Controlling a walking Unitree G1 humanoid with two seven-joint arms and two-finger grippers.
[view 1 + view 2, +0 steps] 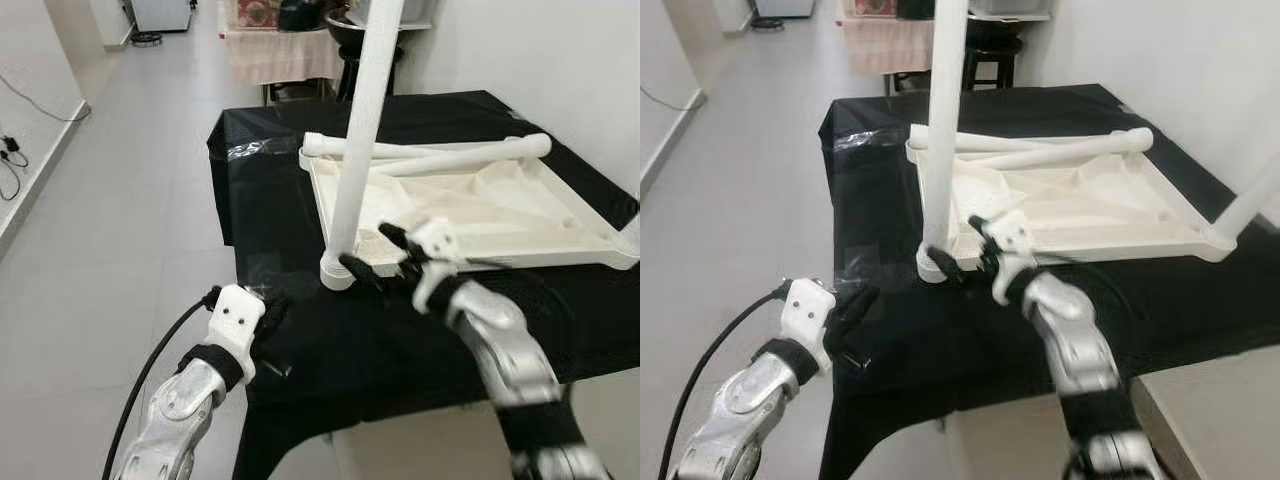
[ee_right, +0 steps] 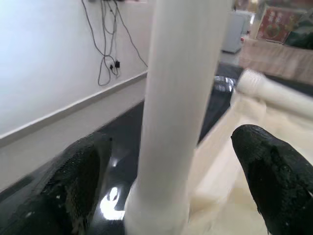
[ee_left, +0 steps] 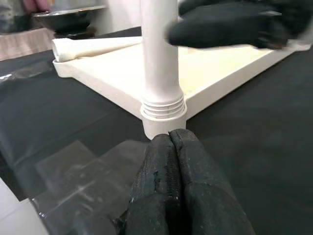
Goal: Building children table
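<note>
The left gripper [image 3: 171,147], fingers pressed together, hovers over the black-draped desk [image 1: 300,200] just before the upright white plastic table leg [image 1: 362,140]. The right gripper [image 2: 171,171] stands open around that leg, apparently not touching, at the corner of the upturned white plastic tabletop [image 1: 470,215].

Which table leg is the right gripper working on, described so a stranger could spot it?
On the black-covered table lies an upside-down white tabletop. The upright leg stands in its near left corner, with the right gripper open around its base. Two other white legs lie flat across the far edge.
</note>
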